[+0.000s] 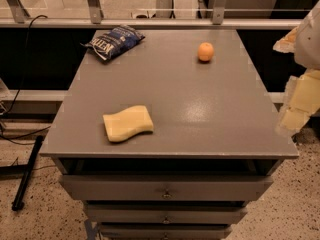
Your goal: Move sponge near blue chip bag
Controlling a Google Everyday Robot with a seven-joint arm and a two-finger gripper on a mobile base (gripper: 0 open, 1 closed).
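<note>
The pale yellow sponge (128, 123) lies flat on the grey cabinet top (200, 119), near its front left. The dark blue chip bag (114, 42) with white lettering lies at the far left corner of the top, well apart from the sponge. My gripper (299, 101) is at the right edge of the view, beside and off the cabinet's right side, far from the sponge. Its pale yellow blocky fingers (295, 115) hold nothing that I can see.
A small round orange fruit (205, 51) sits at the far right of the top. The cabinet has drawers (165, 188) below its front edge, slightly pulled out. A glass railing (150, 14) runs behind. Black cables and a bar (25, 174) lie on the floor at left.
</note>
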